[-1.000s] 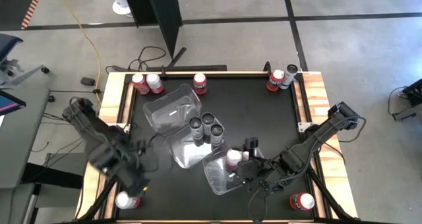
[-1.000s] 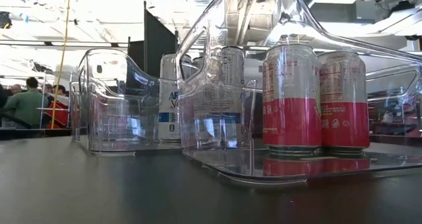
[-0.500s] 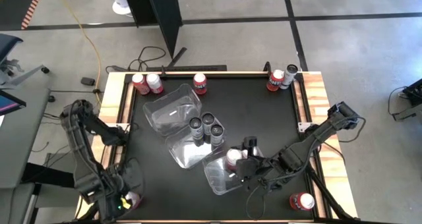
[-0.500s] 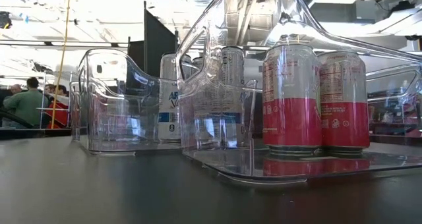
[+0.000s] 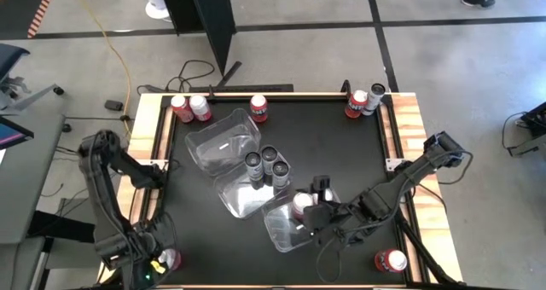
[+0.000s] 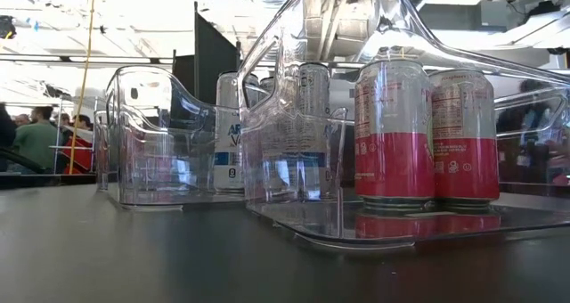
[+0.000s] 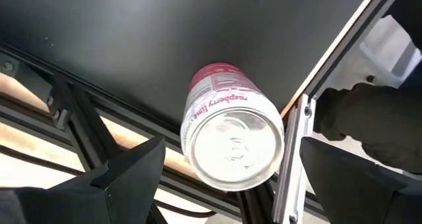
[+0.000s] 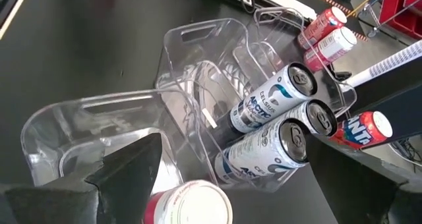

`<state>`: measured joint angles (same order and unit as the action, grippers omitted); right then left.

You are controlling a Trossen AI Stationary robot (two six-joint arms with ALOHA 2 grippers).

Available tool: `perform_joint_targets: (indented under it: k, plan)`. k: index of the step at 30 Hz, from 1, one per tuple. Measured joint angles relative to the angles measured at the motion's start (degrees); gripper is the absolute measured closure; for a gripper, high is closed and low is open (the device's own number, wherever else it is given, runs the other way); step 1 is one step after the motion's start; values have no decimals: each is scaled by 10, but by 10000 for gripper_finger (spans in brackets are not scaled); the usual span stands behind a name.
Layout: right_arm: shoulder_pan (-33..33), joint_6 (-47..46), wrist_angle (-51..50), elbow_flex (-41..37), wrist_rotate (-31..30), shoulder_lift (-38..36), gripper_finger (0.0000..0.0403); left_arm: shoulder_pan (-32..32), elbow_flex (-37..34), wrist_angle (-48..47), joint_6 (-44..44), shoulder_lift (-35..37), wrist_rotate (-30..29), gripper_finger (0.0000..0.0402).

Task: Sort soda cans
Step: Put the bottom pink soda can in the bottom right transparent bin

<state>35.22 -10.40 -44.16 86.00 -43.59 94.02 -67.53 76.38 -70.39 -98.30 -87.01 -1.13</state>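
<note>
A black table [image 5: 324, 145] with a wooden rim stands on a grey concrete floor. 3 clear plastic tubs [image 5: 223, 141] sit near its middle. The left gripper [image 7: 227, 168] hangs over the near left corner, fingers apart on either side of a pink can [image 7: 232, 133] that stands upright between them. The right gripper [image 8: 231, 165] hovers with fingers spread above the nearest tub [image 5: 286, 226], which holds 2 pink-and-white cans [image 8: 188, 204]. 3 silver cans [image 8: 273, 118] stand in the middle tub, and other cans [image 5: 189, 107] line the far edge.
</note>
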Motion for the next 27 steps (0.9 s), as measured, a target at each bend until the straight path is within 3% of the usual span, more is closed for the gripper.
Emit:
perform_joint_targets:
  k: [27]
  plan:
    - [-9, 4, 15, 0, 0, 0, 7, 0, 2, 9, 67, -105, 26, 55]
